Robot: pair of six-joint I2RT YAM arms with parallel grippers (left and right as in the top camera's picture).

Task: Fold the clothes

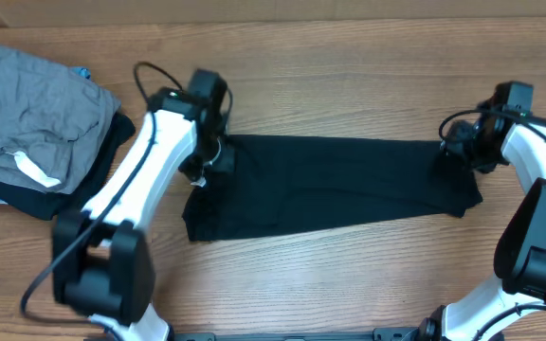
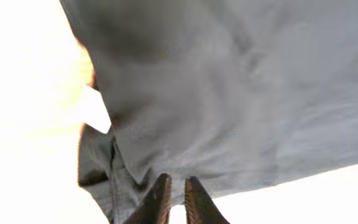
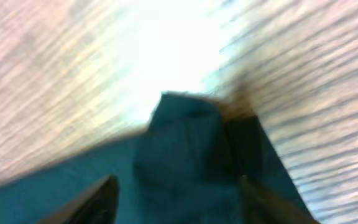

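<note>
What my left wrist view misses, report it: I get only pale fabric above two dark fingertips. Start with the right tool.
Observer: The right tool is open, its fingers standing either side of the black T-shirt's end corner on the wooden table.
Operator: Now list any other clothes out there.
Observer: A grey garment with a white label lies on a dark garment beyond the left arm, apart from the T-shirt.
</note>
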